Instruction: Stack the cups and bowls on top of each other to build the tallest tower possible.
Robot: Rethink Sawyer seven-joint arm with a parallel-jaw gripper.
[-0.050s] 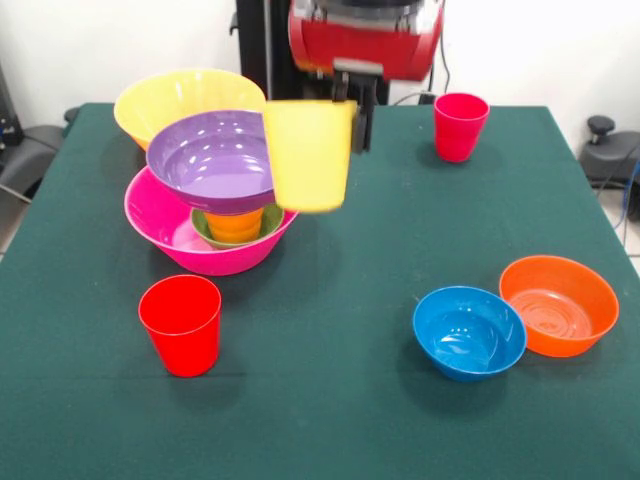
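Note:
My gripper (347,118) is shut on the rim of a yellow cup (308,158), which hangs upright in the air just right of the tower. The tower stands at the left: a big hot-pink bowl (160,232) holds a small green bowl (270,226), an orange cup (235,224) stands in that, and a wide purple bowl (205,160) rests on the cup. Behind it sits a big orange-yellow bowl (165,97). A red cup (182,325) stands in front of the tower. A crimson-pink cup (460,127) is at the far right.
A blue bowl (470,332) and an orange bowl (558,305) sit side by side, touching, at the right front of the green table (340,420). The red arm housing (365,35) hangs over the table's far edge.

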